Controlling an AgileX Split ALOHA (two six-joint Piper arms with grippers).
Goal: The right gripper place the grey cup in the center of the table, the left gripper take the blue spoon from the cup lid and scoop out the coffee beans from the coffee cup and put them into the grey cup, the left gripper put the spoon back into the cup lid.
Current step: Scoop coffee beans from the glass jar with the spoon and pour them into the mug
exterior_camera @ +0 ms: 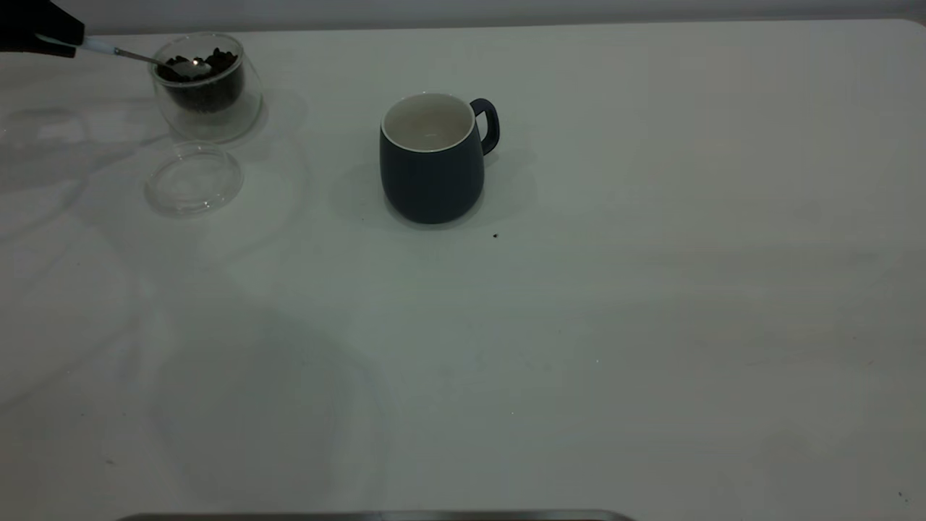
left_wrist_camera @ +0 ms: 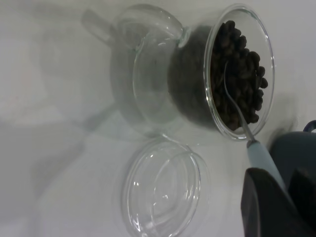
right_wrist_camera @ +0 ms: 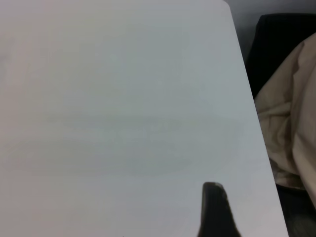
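Gripping the blue spoon (exterior_camera: pixel 108 49) by its pale handle, my left gripper (exterior_camera: pixel 40 32) sits in the upper left of the exterior frame, the metal bowl dipped among the coffee beans (exterior_camera: pixel 206 69) in the coffee cup (exterior_camera: pixel 210 90). Just below lies the cup lid (exterior_camera: pixel 194 179). At upper centre the grey cup (exterior_camera: pixel 434 159) stands upright on the table (exterior_camera: pixel 651 325). Whether my right gripper (right_wrist_camera: pixel 217 212) is wide or narrow I cannot tell.

White table (exterior_camera: pixel 651 325) with coffee cup (exterior_camera: pixel 210 108), cup lid (exterior_camera: pixel 193 179), grey cup (exterior_camera: pixel 432 163).
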